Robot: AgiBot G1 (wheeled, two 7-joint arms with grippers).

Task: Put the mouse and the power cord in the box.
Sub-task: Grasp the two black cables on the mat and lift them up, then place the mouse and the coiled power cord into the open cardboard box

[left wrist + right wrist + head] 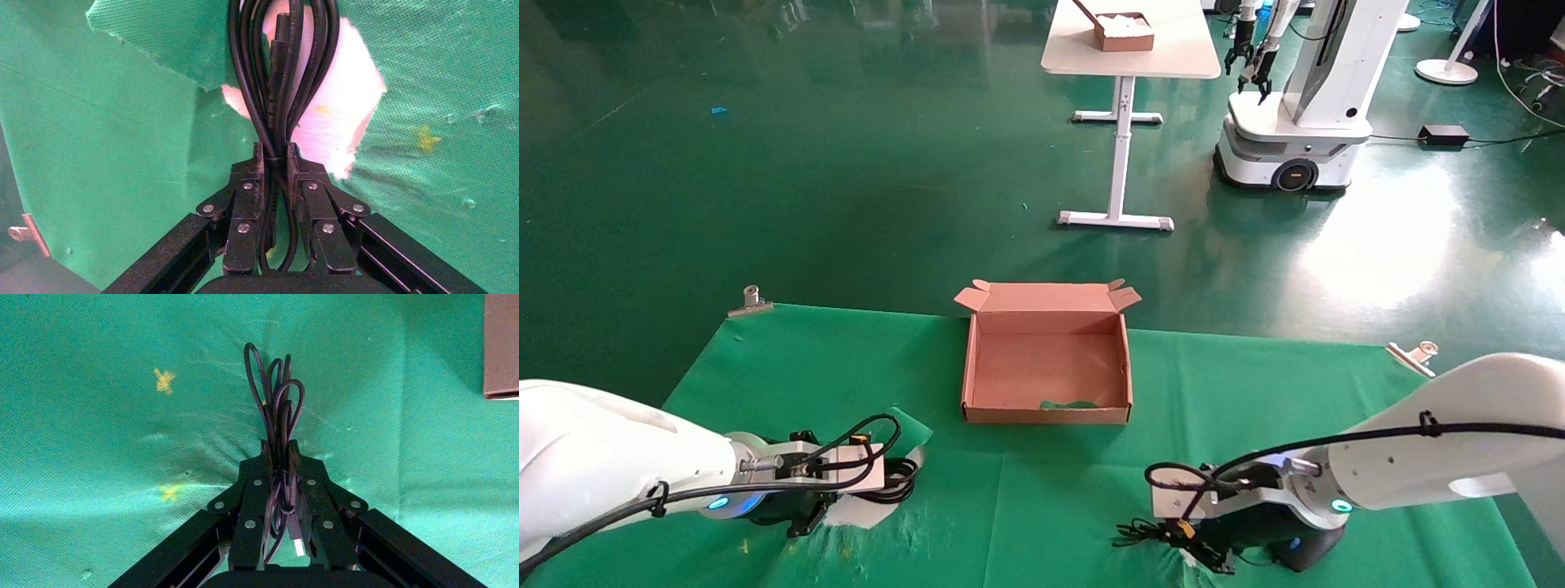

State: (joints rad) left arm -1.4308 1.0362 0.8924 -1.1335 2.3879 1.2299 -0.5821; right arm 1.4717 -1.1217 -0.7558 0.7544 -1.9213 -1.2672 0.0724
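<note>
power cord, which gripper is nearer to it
Left. The left gripper is shut on the power cord at the table's near left; the right gripper, near right, pinches the mouse's thin wire bundle instead.

We are looking at two glossy white arm shells, each ending in a grey wrist ring glowing blue-green. Black cables are looping along both arms, held by small clips. The left tool and right tool are showing black linkage plates studded with silver screws.
</note>
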